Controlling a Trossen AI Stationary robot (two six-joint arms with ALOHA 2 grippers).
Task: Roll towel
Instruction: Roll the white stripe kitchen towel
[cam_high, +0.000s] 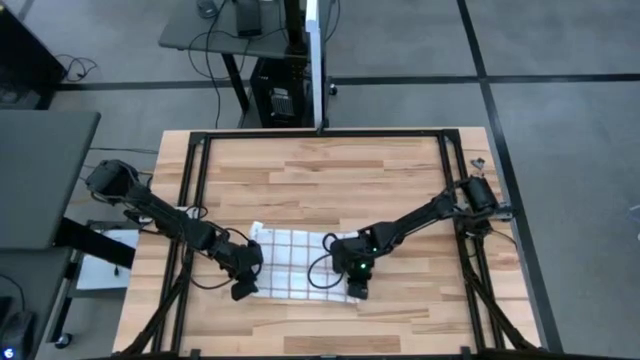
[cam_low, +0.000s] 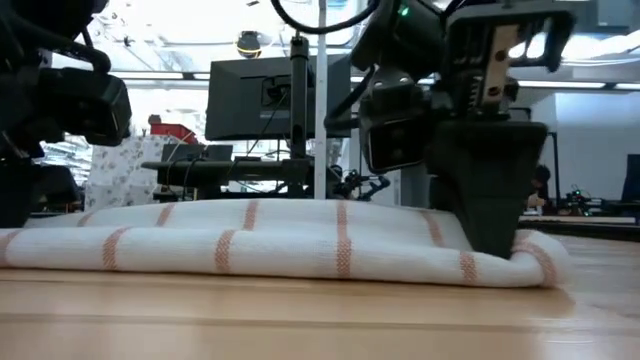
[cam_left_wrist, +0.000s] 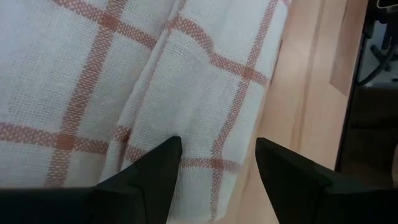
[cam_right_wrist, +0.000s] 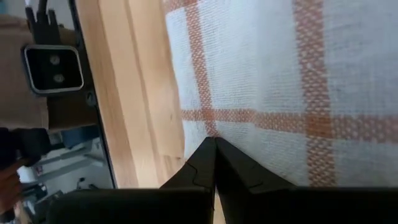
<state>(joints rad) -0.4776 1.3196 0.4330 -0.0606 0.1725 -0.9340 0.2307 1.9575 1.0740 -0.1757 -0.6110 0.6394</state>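
Observation:
The towel (cam_high: 300, 262), white with reddish-brown grid lines, lies folded in layers on the wooden table (cam_high: 330, 180), near its front edge; the low view shows it as a low, thick pad (cam_low: 280, 245). My left gripper (cam_high: 243, 287) is open over the towel's left end (cam_left_wrist: 199, 106), a finger on each side of a strip of cloth. My right gripper (cam_high: 358, 288) is shut, its tips down at the towel's right end (cam_right_wrist: 261, 81). My left gripper (cam_left_wrist: 217, 155) hovers at the cloth; I cannot tell whether its fingers touch it. My right gripper (cam_right_wrist: 214, 146) sets its shut fingertips (cam_low: 495, 250) on the towel close to its right edge (cam_right_wrist: 193, 124), slanting down from above. The cloth bulges beside them (cam_low: 540, 258). Whether a layer is pinched between them does not show.
A black metal frame (cam_high: 195, 190) runs along the table's left, right and far sides. Bare wood (cam_high: 330, 325) lies between the towel and the front edge. A desk with a monitor (cam_low: 260, 95) stands beyond the far edge.

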